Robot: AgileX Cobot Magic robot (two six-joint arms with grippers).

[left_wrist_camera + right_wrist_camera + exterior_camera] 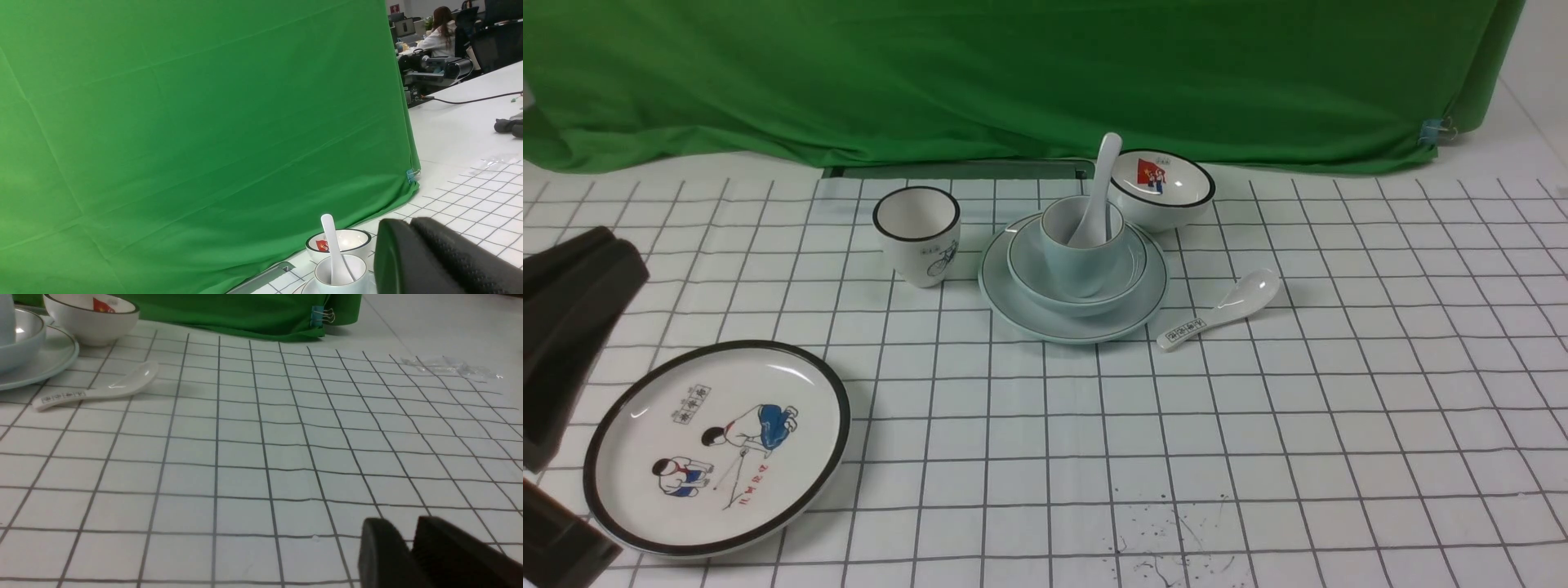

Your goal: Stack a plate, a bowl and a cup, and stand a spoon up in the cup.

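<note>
Spoon (1102,181) in cup (1083,265), well apart from left hand (405,222), closed and empty, and right hand (403,522), slightly open, empty.

l pincer (402,228) shut, r pincer (406,535) slightly open, l arm (572,351) at edge.

plate (45,363) cut off, right gripper (402,547) blurred
</note>
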